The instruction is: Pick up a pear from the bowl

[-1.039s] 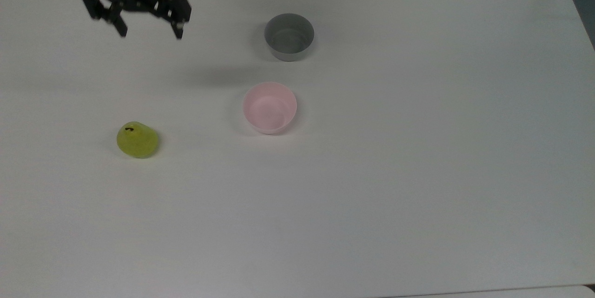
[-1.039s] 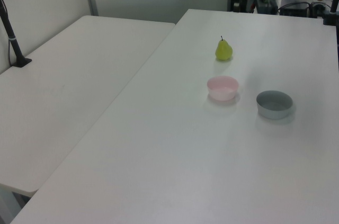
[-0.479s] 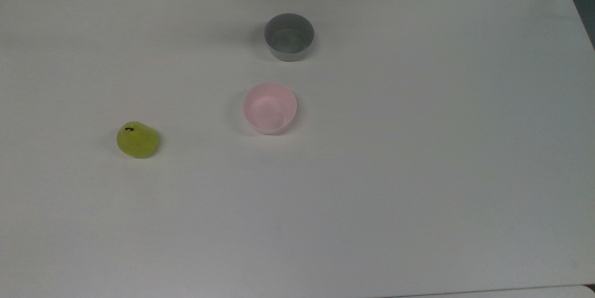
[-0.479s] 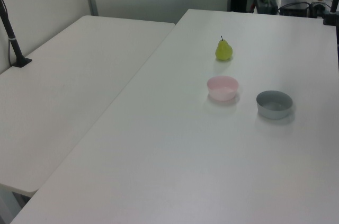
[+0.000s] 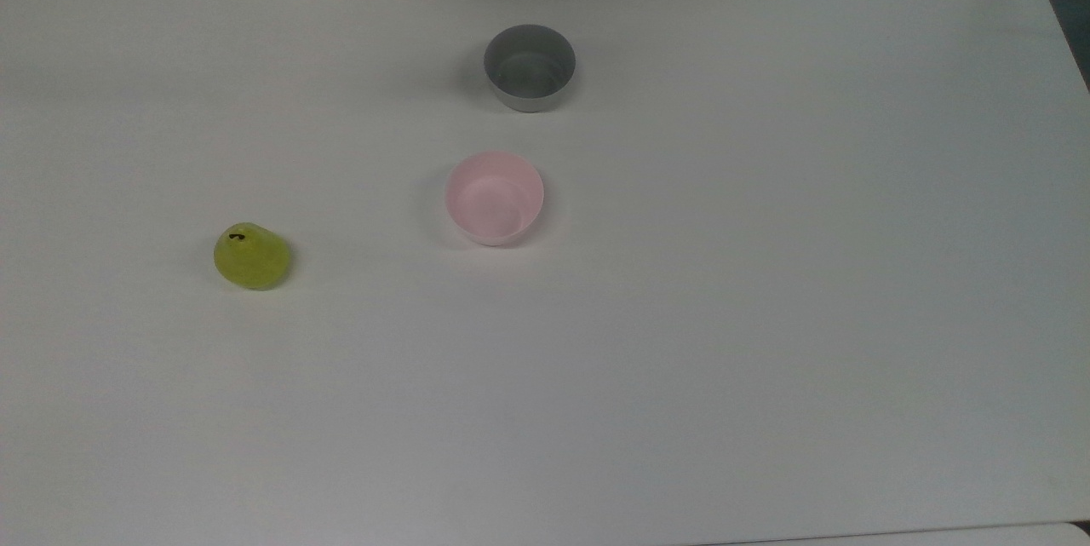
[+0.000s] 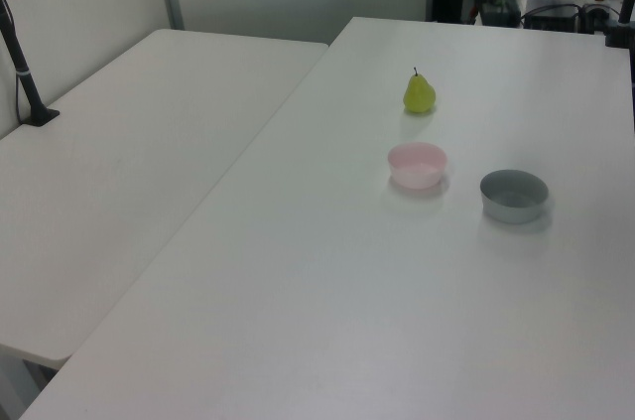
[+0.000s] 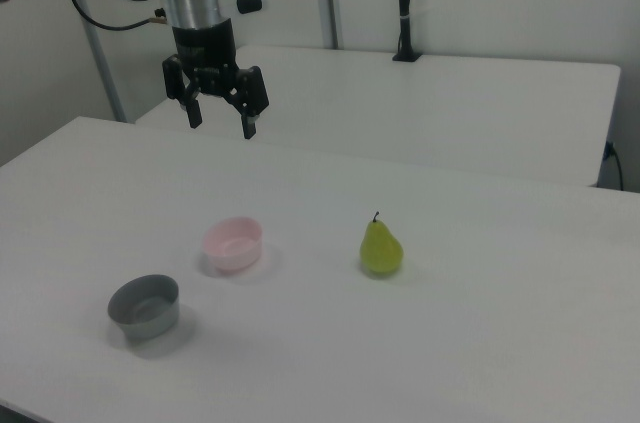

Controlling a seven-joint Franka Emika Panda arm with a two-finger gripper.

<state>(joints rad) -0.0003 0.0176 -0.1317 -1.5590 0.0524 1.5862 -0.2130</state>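
The pear (image 5: 251, 256) stands upright on the bare white surface (image 5: 766, 316), stem up, well apart from the pink bowl (image 5: 495, 197) and not inside it, whatever the task wording suggests. In the top view it sits toward the top view's left, with the pink bowl near the middle and a grey bowl (image 5: 530, 67) beyond it; both bowls look empty.

Judging by its even colour and faint sheen, the pear is probably a light plastic or waxy model: stiff, not easily bruised, but smooth enough to slip. Its body is wide and rounded low down and narrows toward the neck, so fingers closing high up would likely slide off upward. The better hold is across the widest part of the belly, coming straight down with the stem between the fingers. Since it balances on a small base, a glancing touch from one finger could tip it or roll it away.

In the right view the end effector (image 7: 220, 125) hangs high above the surface, nearer the camera than the pink bowl and far from the pear, its two fingers spread apart and holding nothing.
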